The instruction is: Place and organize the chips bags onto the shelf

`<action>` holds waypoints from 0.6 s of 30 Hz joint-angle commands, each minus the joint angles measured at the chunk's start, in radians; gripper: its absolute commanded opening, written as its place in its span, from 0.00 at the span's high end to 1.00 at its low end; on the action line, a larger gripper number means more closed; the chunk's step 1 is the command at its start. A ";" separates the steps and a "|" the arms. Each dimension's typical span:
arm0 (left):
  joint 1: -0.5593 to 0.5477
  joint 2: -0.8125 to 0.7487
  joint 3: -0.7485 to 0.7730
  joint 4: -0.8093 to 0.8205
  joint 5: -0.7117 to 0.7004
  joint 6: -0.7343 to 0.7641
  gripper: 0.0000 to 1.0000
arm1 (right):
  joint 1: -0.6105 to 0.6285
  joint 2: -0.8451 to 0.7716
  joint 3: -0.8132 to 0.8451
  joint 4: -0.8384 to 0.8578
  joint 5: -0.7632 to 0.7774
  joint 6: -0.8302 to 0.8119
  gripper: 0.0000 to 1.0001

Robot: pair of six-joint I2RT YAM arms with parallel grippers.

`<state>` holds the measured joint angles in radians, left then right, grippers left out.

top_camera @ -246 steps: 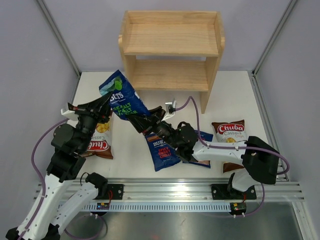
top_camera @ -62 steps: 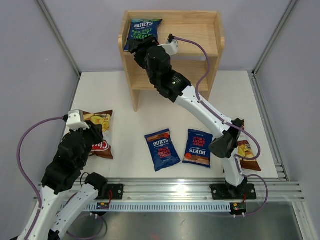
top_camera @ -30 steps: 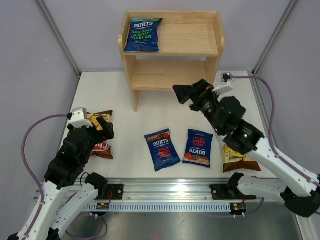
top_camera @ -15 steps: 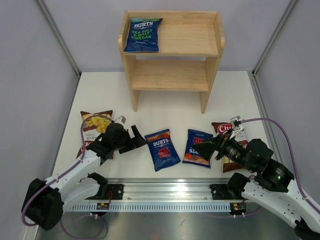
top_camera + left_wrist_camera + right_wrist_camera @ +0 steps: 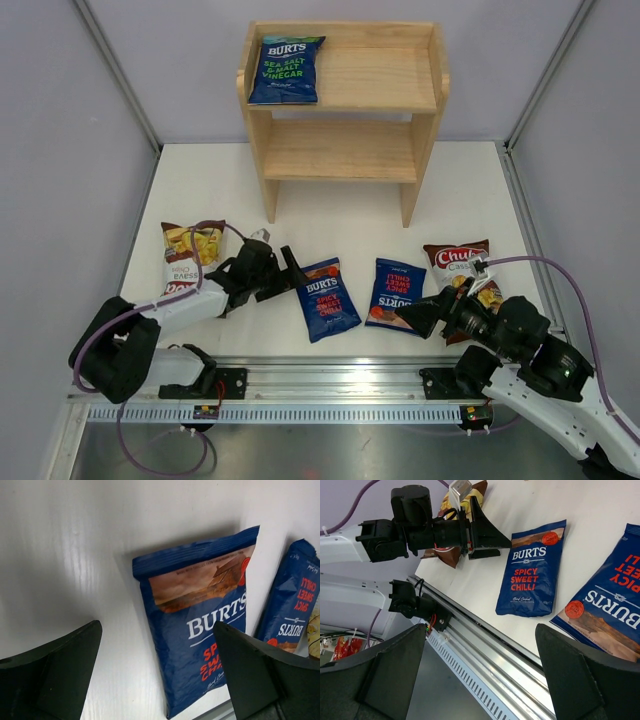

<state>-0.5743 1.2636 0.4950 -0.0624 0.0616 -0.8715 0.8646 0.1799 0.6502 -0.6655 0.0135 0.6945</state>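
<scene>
A blue Burts sea-salt bag (image 5: 285, 68) lies on the left of the top tier of the wooden shelf (image 5: 340, 150). Two blue Burts chilli bags (image 5: 327, 298) (image 5: 395, 293) lie flat near the table's front. One brown Chuba bag (image 5: 190, 255) lies at the left, another (image 5: 458, 260) at the right, partly behind my right arm. My left gripper (image 5: 288, 275) is low on the table and open. Its fingers (image 5: 60, 670) frame the left chilli bag (image 5: 200, 630) without touching it. My right gripper (image 5: 410, 312) is open and empty at the right chilli bag's (image 5: 605, 610) near edge.
The aluminium rail (image 5: 340, 385) runs along the table's near edge, also below my right gripper (image 5: 481, 630) in its wrist view. Grey walls close in the left and right sides. The shelf's lower tier holds nothing.
Both arms have come down from higher poses, the left one to table level. The left gripper slid right toward the left chilli bag. The right gripper drew back toward the front edge. The sea-salt bag went from the grippers to the shelf's top tier; no other bag moved.
</scene>
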 commanded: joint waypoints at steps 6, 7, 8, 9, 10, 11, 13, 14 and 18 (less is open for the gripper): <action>-0.036 0.149 0.016 0.137 -0.045 -0.038 0.11 | -0.003 0.015 -0.043 0.010 0.039 0.013 0.01; -0.041 0.157 0.011 0.150 -0.045 -0.043 0.14 | -0.003 0.015 -0.047 0.012 0.039 0.014 0.01; -0.042 0.166 0.007 0.160 -0.043 -0.047 0.15 | -0.003 0.015 -0.049 0.010 0.037 0.019 0.02; -0.044 0.183 0.008 0.168 -0.045 -0.056 0.17 | -0.003 0.015 -0.049 0.014 0.034 0.025 0.02; -0.045 0.192 0.005 0.173 -0.045 -0.058 0.20 | -0.001 0.013 -0.050 0.020 0.031 0.034 0.02; -0.047 0.197 0.004 0.176 -0.049 -0.061 0.25 | -0.001 0.012 -0.050 0.024 0.026 0.039 0.02; -0.047 0.201 -0.006 0.185 -0.058 -0.072 0.37 | -0.003 0.006 -0.053 0.035 0.005 0.048 0.03; -0.047 0.201 -0.015 0.190 -0.057 -0.076 0.38 | -0.003 0.003 -0.054 0.037 0.002 0.049 0.03; -0.047 0.198 -0.033 0.205 -0.111 -0.078 0.58 | -0.003 -0.005 -0.066 0.059 0.009 0.059 0.03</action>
<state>-0.6151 1.4368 0.5007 0.1780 0.0177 -0.9520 0.8646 0.1829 0.5945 -0.6613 0.0322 0.7368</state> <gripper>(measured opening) 0.447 0.973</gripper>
